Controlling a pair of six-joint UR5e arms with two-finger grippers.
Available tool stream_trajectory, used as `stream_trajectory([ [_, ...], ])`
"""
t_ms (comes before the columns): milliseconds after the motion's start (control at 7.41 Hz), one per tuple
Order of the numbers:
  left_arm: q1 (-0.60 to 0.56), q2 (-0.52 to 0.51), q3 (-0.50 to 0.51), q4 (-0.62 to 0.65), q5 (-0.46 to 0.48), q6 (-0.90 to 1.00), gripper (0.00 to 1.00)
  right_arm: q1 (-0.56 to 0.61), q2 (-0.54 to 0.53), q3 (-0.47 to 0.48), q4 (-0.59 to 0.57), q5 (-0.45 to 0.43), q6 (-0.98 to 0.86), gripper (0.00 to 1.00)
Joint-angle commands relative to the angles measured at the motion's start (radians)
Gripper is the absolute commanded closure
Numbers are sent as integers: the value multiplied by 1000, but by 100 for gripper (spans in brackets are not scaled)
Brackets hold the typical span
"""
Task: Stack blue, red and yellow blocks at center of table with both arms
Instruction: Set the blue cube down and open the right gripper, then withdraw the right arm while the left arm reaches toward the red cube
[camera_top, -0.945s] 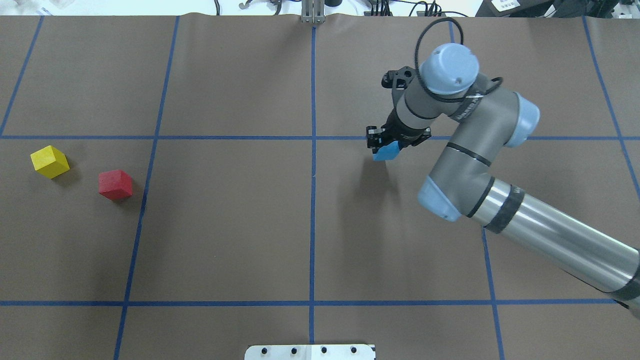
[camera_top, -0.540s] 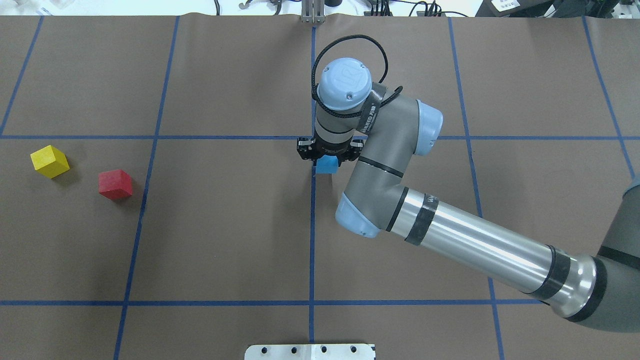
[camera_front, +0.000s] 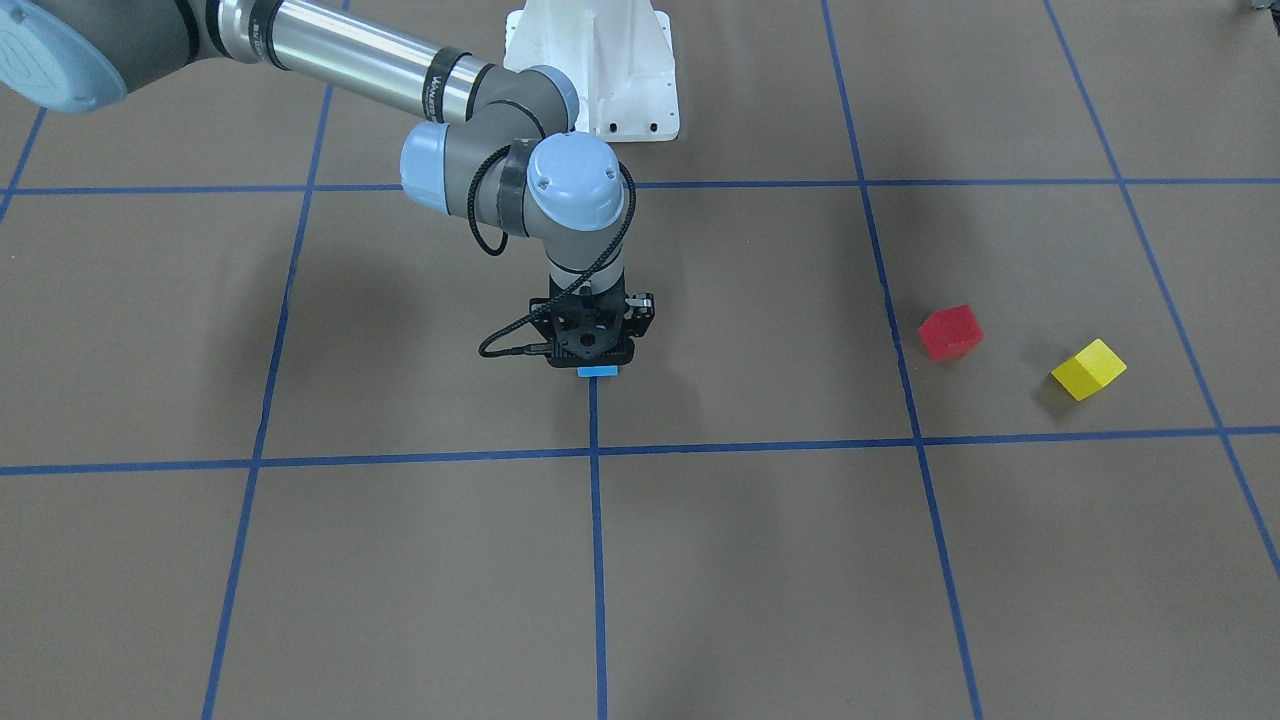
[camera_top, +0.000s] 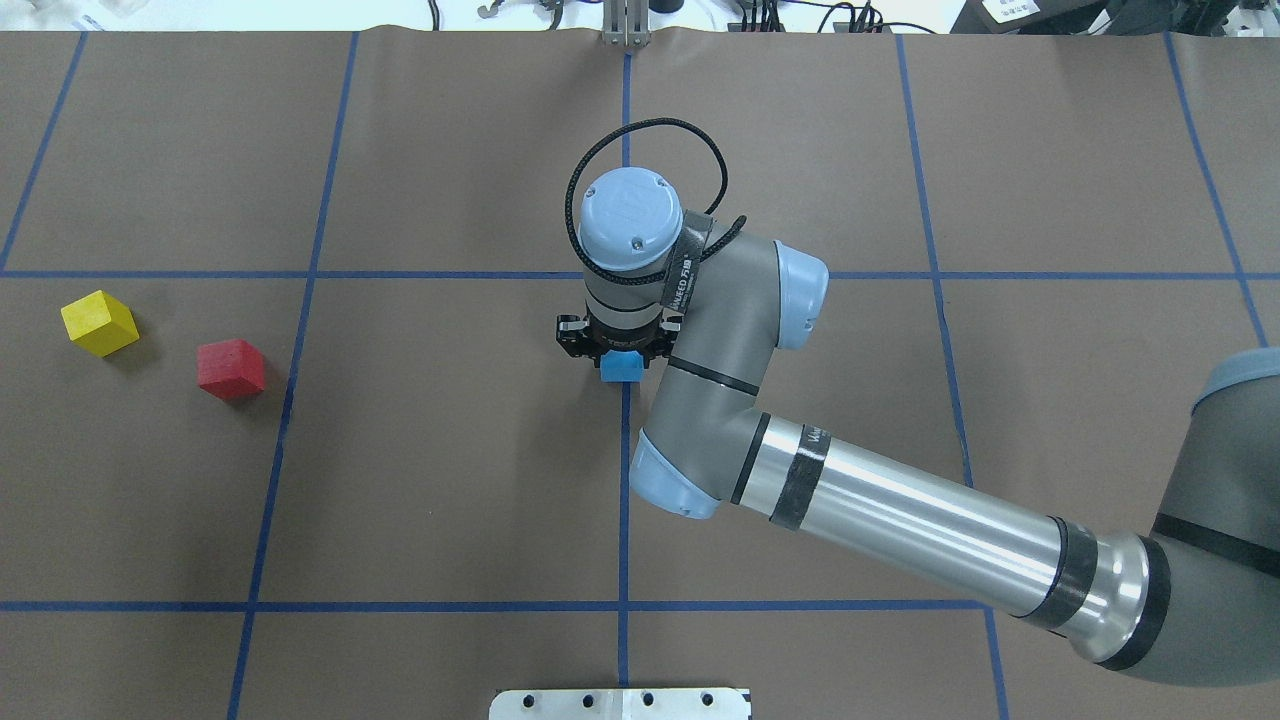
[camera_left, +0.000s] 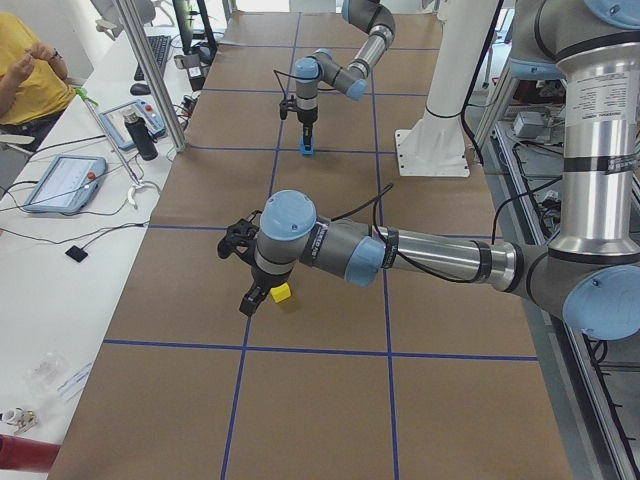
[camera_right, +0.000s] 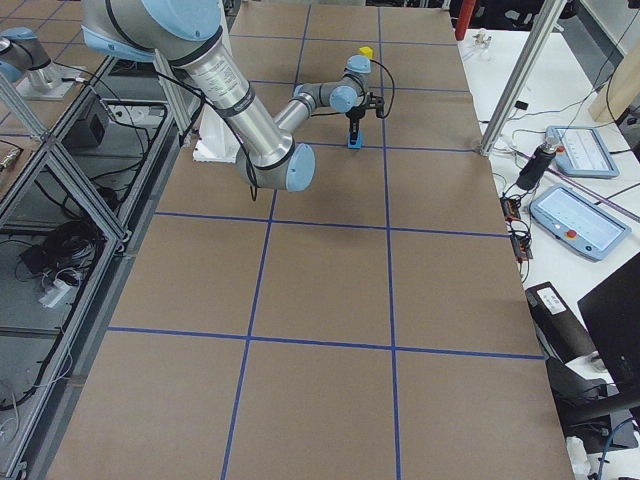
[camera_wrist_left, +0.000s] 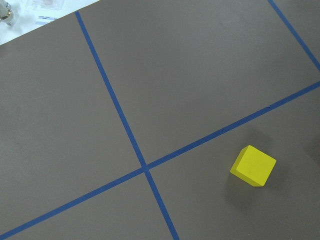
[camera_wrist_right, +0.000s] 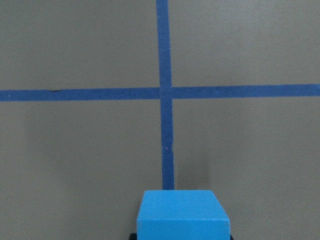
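The blue cube-shaped block sits between the jaws of the right gripper, which are clamped on its sides low over the centre tape line. The right arm reaches in with its elbow bent and its wrist pointing straight down. The left gripper hangs high above the yellow cube-shaped block; I cannot tell how its jaws stand.

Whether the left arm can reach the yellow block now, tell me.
Likely yes: the left gripper hangs high above the yellow block, nothing lies between them, and the red block sits apart.
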Motion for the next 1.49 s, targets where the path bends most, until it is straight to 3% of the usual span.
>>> stream_trajectory([
  [0, 0, 0, 0, 0, 0, 0, 0, -12, 0, -1, 2, -44, -2, 3],
  [405, 0, 0, -1, -2, 0, -3, 0, 25, 0, 46, -1, -34, -21, 2],
  [675, 0, -2, -9, -49, -2, 2, 0, 178, -15, 80, -1, 117, -60, 1],
  [810, 0, -8, -3, -89, -3, -1, 0, 265, -42, 88, -1, 194, -149, 1],
  [1080, 60, -26, -5, -162, -94, 3, 0, 425, -167, 150, -1, 218, -441, 0],
  [1350, 182, -60, 11, -161, -91, -21, 0, 647, -319, 190, -6, 402, -760, 0],
])
